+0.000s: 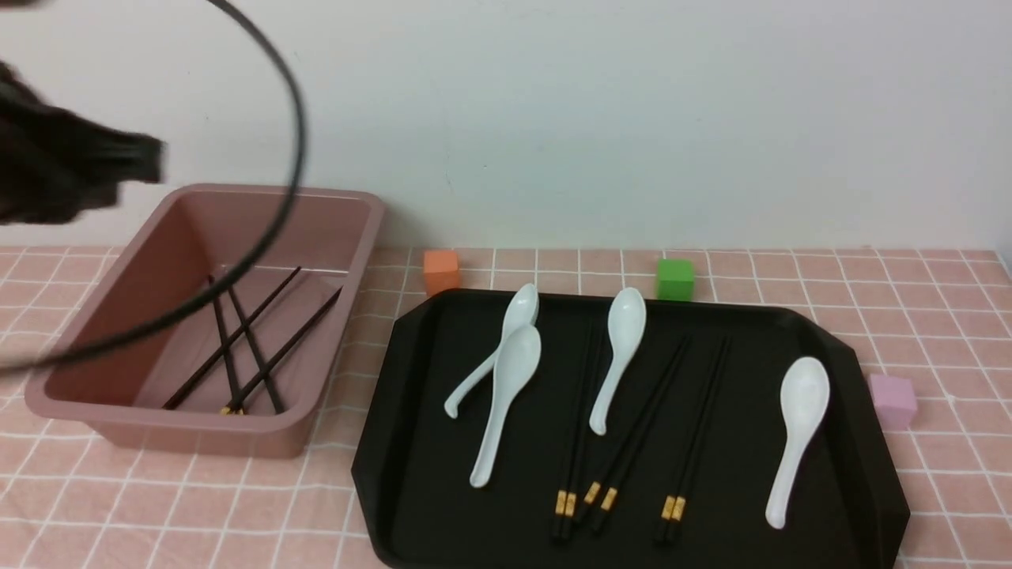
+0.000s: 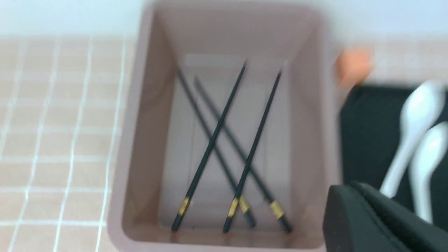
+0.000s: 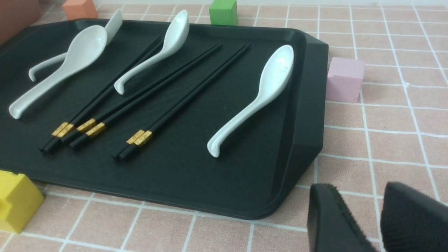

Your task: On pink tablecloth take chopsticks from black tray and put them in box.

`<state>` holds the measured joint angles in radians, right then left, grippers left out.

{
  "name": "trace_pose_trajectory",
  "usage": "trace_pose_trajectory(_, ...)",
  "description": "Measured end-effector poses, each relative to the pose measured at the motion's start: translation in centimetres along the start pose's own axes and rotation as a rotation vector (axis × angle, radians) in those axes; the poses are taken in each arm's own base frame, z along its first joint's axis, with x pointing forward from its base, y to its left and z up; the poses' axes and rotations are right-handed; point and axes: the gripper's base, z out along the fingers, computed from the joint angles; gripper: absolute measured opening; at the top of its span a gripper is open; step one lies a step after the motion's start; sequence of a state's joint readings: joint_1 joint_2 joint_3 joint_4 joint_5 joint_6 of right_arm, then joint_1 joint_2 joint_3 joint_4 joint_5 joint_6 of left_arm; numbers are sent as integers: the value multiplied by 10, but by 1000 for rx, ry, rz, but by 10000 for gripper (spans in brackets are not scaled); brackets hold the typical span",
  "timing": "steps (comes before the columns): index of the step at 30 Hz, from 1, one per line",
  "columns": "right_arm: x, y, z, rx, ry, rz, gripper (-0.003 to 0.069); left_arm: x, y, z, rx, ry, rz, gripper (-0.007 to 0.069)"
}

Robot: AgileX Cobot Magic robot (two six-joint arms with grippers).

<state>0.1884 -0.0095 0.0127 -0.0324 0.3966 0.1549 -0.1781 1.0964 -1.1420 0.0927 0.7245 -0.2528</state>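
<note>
The dusty-pink box [image 1: 348,261] stands at the left on the pink tablecloth [image 1: 933,316] and holds several black chopsticks [image 1: 253,348], crossed on its floor. They also show in the left wrist view [image 2: 217,140]. The black tray [image 1: 443,506] at the right carries three pairs of chopsticks [image 1: 632,442] with gold bands, also in the right wrist view [image 3: 182,101]. My left gripper [image 1: 154,162] is blurred, high above the box's left side; its jaws [image 2: 346,189] are shut and empty. My right gripper [image 3: 357,190] is open and empty over the cloth by the tray's near right corner.
Several white spoons [image 1: 798,427] lie among the chopsticks on the tray. An orange cube [image 1: 441,271] and a green cube [image 1: 674,278] stand behind the tray, a pink cube [image 1: 893,401] to its right, and a yellow block [image 3: 17,199] by its front. A black cable [image 1: 296,150] hangs over the box.
</note>
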Motion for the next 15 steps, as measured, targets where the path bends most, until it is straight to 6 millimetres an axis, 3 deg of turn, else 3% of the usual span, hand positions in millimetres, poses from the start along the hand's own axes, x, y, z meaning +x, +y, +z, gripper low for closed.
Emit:
trace_pose_trajectory(2, 0, 0, 0, 0, 0, 0, 240, 22, 4, -39, 46, -116, -26, -13)
trace_pose_trajectory(5, 0, 0, 0, 0, 0, 0, 240, 61, 11, -69, 95, -220, -57, -13)
trace_pose_trajectory(7, 0, 0, 0, 0, 0, 0, 240, 87, 15, -80, 124, -278, -78, -13)
trace_pose_trajectory(8, 0, 0, 0, 0, 0, 0, 240, 90, 16, -81, 126, -285, -78, -13)
trace_pose_trajectory(9, 0, 0, 0, 0, 0, 0, 240, 112, 20, -86, 145, -335, -90, -13)
trace_pose_trajectory(15, 0, 0, 0, 0, 0, 0, 240, 178, 31, -84, 192, -455, -125, -13)
